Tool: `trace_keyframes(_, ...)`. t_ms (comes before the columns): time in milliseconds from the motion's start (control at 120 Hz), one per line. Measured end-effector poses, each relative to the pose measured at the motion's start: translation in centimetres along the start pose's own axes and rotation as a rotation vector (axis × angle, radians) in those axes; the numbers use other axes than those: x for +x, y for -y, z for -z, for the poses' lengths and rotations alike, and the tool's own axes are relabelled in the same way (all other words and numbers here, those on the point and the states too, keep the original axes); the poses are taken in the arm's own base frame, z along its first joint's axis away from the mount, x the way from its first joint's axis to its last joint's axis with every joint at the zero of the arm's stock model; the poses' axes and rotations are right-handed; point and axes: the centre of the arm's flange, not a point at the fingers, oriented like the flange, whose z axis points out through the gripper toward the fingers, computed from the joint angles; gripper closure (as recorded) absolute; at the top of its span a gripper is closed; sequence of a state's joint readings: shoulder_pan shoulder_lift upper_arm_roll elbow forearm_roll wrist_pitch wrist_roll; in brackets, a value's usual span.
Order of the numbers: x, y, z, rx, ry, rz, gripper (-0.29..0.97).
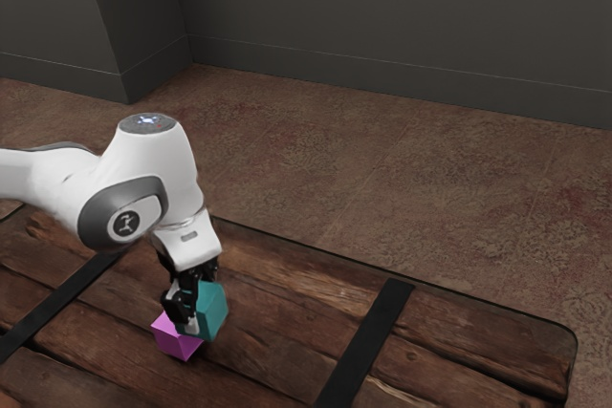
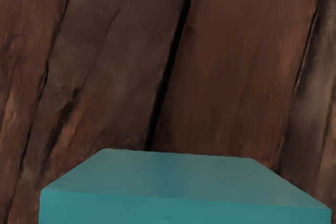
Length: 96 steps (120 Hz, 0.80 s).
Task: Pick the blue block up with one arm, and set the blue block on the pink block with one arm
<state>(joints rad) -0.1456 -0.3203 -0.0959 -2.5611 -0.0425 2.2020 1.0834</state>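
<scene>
The blue block [image 1: 212,311], teal in colour, sits between the black fingers of my gripper [image 1: 194,310], which is shut on it. The block rests on, or hangs just over, the pink block [image 1: 177,339]; I cannot tell whether they touch. The pink block lies on the wooden table [image 1: 459,341], near the exterior view's lower left. In the wrist view the blue block [image 2: 178,192] shows directly under my hand, hiding the pink block beneath it.
Two black strips cross the tabletop: one [image 1: 368,346] toward the exterior view's right of the blocks, another [image 1: 57,303] at the left. The table's far edge [image 1: 402,279] runs behind the blocks. Brown floor and dark walls lie beyond.
</scene>
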Motion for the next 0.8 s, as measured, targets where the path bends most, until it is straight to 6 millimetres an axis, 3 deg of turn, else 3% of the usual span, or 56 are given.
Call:
trace_keyframes(225, -3.2, 0.9, -0.5, -0.047, 0.045, 0.016, 0.34)
trace_keyframes(483, -5.5, 1.3, -1.1, -0.094, 0.082, -0.041, 0.34)
trace_keyframes(800, -6.0, 3.6, -1.4, -0.112, 0.124, -0.144, 0.34)
